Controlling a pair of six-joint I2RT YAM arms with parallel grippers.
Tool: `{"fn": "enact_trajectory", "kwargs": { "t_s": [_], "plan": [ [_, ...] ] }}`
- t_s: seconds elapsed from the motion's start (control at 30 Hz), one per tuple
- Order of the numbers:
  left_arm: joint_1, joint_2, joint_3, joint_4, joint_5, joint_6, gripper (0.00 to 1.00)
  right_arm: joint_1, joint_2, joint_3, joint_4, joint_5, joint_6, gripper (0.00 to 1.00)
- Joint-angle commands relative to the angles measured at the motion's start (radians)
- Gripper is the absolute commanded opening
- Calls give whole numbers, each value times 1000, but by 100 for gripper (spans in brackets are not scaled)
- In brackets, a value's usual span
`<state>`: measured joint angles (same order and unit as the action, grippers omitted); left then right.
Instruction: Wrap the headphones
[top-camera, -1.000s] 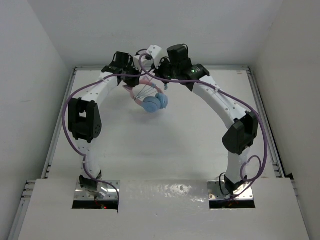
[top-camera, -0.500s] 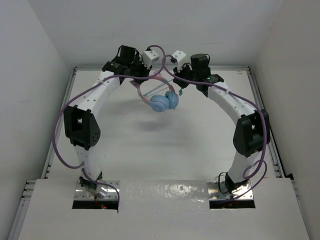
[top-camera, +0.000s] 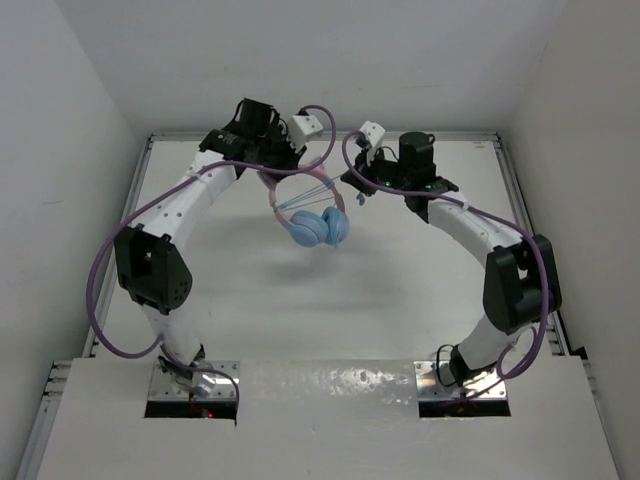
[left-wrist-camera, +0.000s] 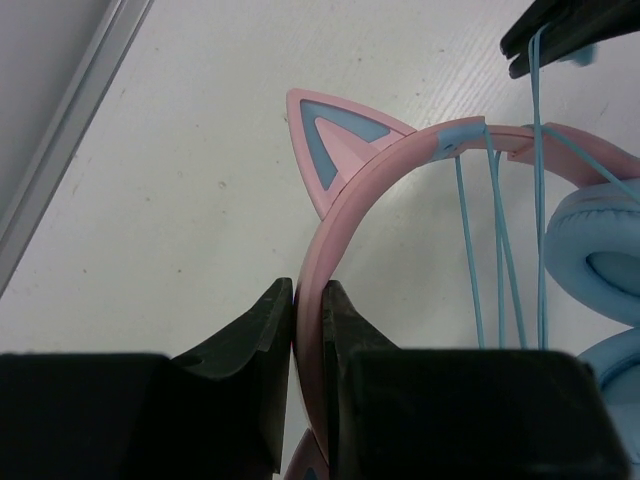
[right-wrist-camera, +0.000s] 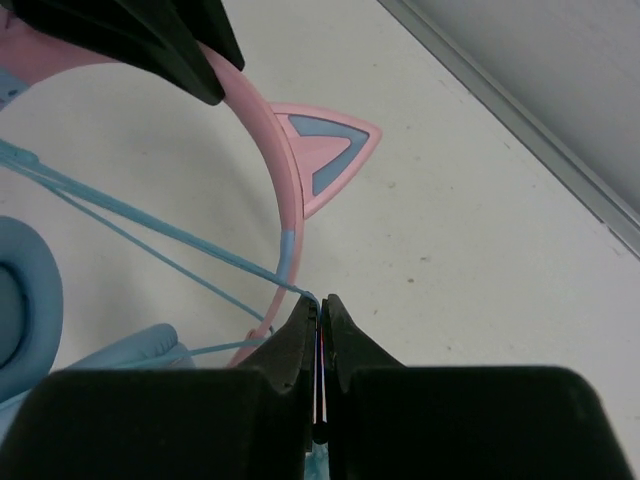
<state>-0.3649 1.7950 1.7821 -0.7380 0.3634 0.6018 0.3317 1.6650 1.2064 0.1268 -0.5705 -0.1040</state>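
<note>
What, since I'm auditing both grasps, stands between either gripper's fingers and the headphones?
Nothing visible. The left gripper is shut directly on the headphones at the pink headband; the right gripper pinches the light blue cord.

Left end effector (left-wrist-camera: 308, 300) clamped; right end effector (right-wrist-camera: 320, 305) pinched tight.

A white table (top-camera: 330, 310) was seen in the middle. It was closed in by plain white walls (top-camera: 330, 60) on its left, far and right sides. Grey metal rails (top-camera: 118, 262) were laid along the table's side edges. A white board (top-camera: 330, 430) was set across the table's near edge.
</note>
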Motion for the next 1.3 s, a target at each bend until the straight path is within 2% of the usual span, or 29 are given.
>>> {"fn": "enact_trajectory", "kwargs": {
  "t_s": [0.0,0.13,0.37,0.47,0.5,0.53,0.7,0.9,1.03,1.27],
  "plan": [
    [4,-65,10,-29,55,24,0,-39,-33,-60,138,-9,12,0],
    [4,-97,-16,11,74,9,0,-39,-30,-93,194,-42,26,0],
    [6,-117,-50,26,62,12,0,-39,-30,-125,243,-8,32,0],
    [4,-120,-52,28,65,4,0,-40,-25,-136,243,-6,24,5],
    [4,-121,-50,29,66,1,0,-42,-24,-142,246,-5,21,14],
    [4,-121,-41,29,69,-7,0,-42,-22,-146,250,-3,21,17],
    [6,-118,-7,26,97,-57,0,-48,1,-151,243,-40,21,22],
    [6,-125,-7,19,78,-94,0,-60,-5,-165,243,-63,36,21],
    [4,-125,-27,17,17,-25,0,-68,-27,-171,292,-69,98,23],
    [-14,-121,-46,12,-116,168,0,-50,-47,-162,408,-126,257,34]
  ]
}}
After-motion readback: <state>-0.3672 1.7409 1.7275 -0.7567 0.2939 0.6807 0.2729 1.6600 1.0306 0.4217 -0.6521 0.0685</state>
